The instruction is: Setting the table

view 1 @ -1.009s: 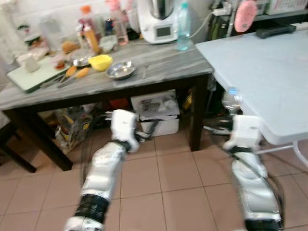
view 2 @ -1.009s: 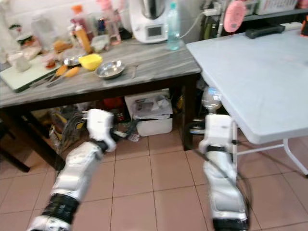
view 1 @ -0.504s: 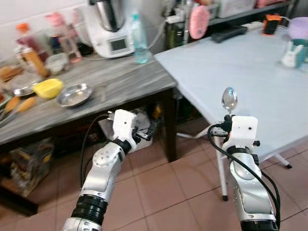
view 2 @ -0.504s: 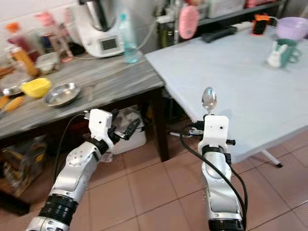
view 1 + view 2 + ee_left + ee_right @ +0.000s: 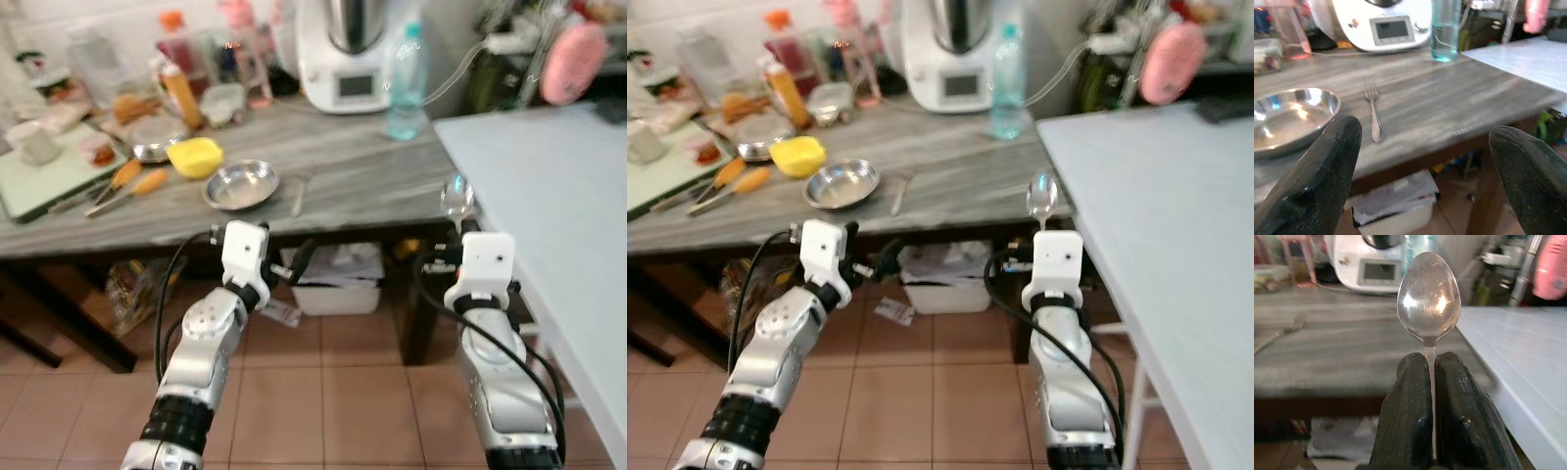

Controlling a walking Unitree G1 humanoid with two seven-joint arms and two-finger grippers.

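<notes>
Steel spoon (image 5: pixel 1428 301) clamped by its handle in right gripper (image 5: pixel 1431 401), bowl pointing up, beside white tabletop (image 5: pixel 578 225) edge. Left gripper (image 5: pixel 1425 161) spread wide and empty, aimed at fork (image 5: pixel 1373 110) on grey tabletop (image 5: pixel 333 176), handle toward it, beside steel bowl (image 5: pixel 241 185); judged nearer arm for fork.

Grey table (image 5: pixel 353 186) spans upper left to centre; white table (image 5: pixel 578 215) abuts it at right. Bowl (image 5: pixel 240 186) centre-left on grey table, fork (image 5: pixel 300 193) just right of it, bottle (image 5: pixel 405 83) and appliance (image 5: pixel 355 49) behind. Box (image 5: pixel 338 279) under the grey table.
</notes>
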